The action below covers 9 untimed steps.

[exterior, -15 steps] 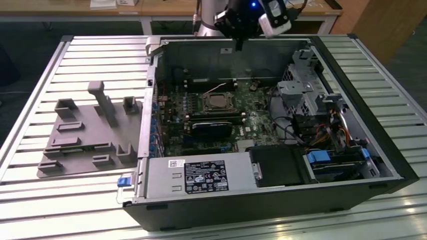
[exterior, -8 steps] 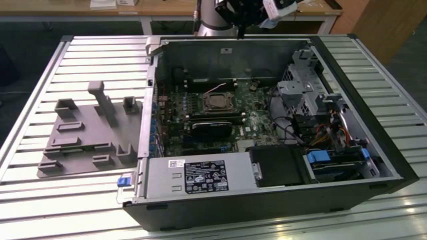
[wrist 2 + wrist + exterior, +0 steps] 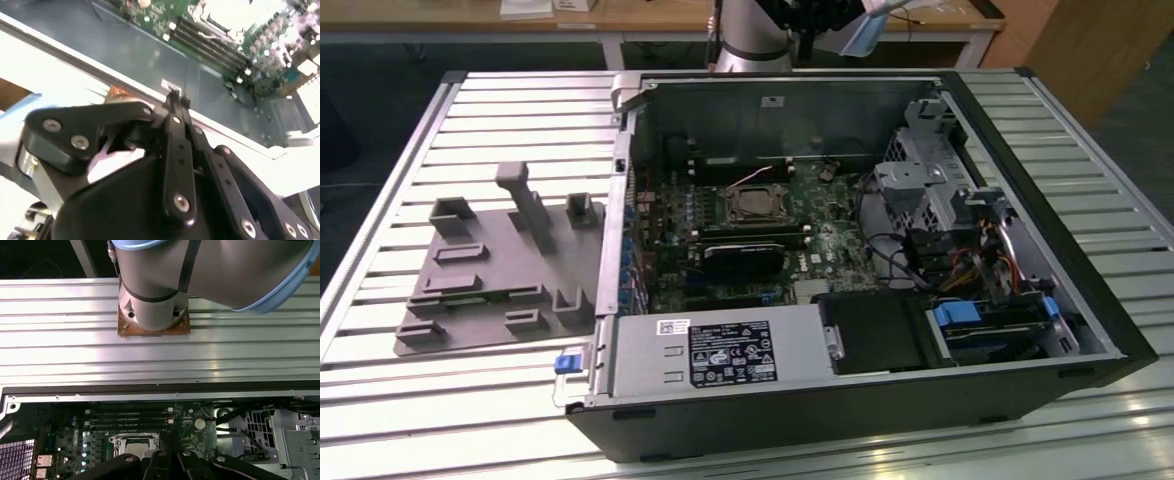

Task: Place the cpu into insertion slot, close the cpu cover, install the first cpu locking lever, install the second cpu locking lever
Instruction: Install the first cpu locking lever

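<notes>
The open computer case (image 3: 640,200) lies on its side on the slatted table. On its green board sits the insertion slot (image 3: 754,205), a square socket with a shiny rim. In the first wrist view the cpu (image 3: 135,446) shows as a pale square inside the insertion slot (image 3: 116,442). A silver frame, the cpu cover (image 3: 150,439), appears to lie flat around it; I cannot make out the levers. My gripper (image 3: 175,99) hangs high above the case's back wall, well clear of the socket. Its fingers are pressed together with nothing between them. The gripper (image 3: 817,25) shows dark at the exterior view's top edge.
A grey fixture plate (image 3: 494,270) with upright blocks lies at the exterior view's left of the case. Inside the case are a power supply (image 3: 707,355), a drive cage (image 3: 934,180), cables and memory slots (image 3: 130,417). The arm's base (image 3: 152,315) is bolted behind the case.
</notes>
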{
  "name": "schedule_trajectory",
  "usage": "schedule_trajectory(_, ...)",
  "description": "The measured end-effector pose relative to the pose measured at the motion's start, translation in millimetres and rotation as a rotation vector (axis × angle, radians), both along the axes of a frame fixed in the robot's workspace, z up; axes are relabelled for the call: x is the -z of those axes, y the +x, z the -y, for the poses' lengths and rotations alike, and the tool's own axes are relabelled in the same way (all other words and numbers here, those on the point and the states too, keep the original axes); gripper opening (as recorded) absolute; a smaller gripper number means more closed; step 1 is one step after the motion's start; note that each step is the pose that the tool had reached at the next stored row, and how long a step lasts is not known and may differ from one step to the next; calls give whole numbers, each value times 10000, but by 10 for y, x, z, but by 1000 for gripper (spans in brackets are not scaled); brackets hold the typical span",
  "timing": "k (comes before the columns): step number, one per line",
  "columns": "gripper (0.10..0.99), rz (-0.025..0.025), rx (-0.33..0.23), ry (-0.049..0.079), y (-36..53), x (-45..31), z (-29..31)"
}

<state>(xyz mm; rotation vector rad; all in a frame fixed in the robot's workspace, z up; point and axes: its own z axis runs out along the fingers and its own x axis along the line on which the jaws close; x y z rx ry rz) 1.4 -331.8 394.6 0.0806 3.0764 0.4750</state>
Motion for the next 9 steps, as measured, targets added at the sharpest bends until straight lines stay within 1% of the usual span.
schedule_trajectory(9,102,0,0,0,0,5,0)
